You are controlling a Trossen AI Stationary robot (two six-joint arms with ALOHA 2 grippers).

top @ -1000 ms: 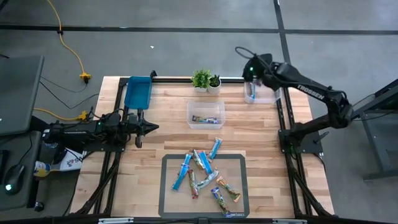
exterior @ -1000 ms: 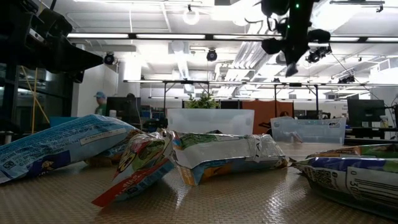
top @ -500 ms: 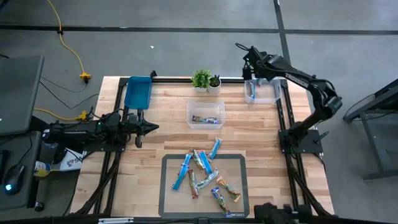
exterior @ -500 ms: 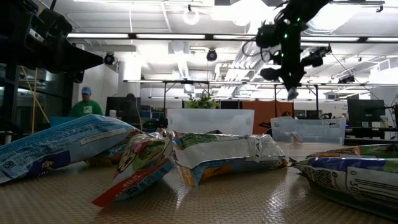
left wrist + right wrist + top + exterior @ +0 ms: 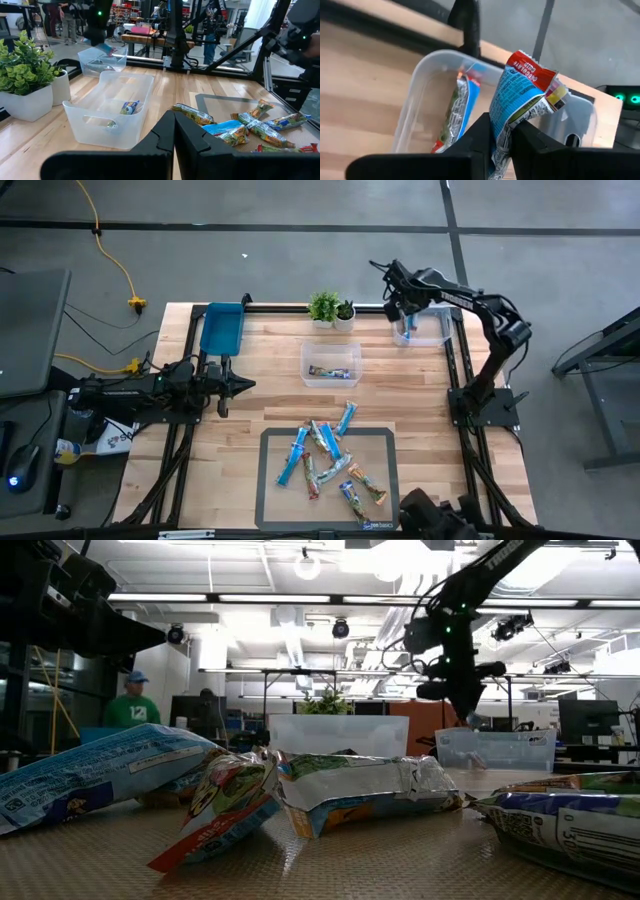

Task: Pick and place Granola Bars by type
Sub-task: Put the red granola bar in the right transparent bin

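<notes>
Wooden table (image 5: pixel 270 380): plants (image 5: pixel 331 308), blue tray (image 5: pixel 221 327).

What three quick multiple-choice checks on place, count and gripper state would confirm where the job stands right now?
1. Where is the right gripper?
A. over the mat
B. over the far right clear bin
C. over the blue tray

2. How many bars lie in the middle clear bin?
A. one
B. four
C. none

3. What is the right gripper doing?
A. open and empty
B. shut on a blue-wrapped bar
C. pressing the plant pot

Answers: 1 B, the high view shows it above that bin. 2 A, one bar shows inside. 3 B, the right wrist view shows the wrapper pinched.
</notes>
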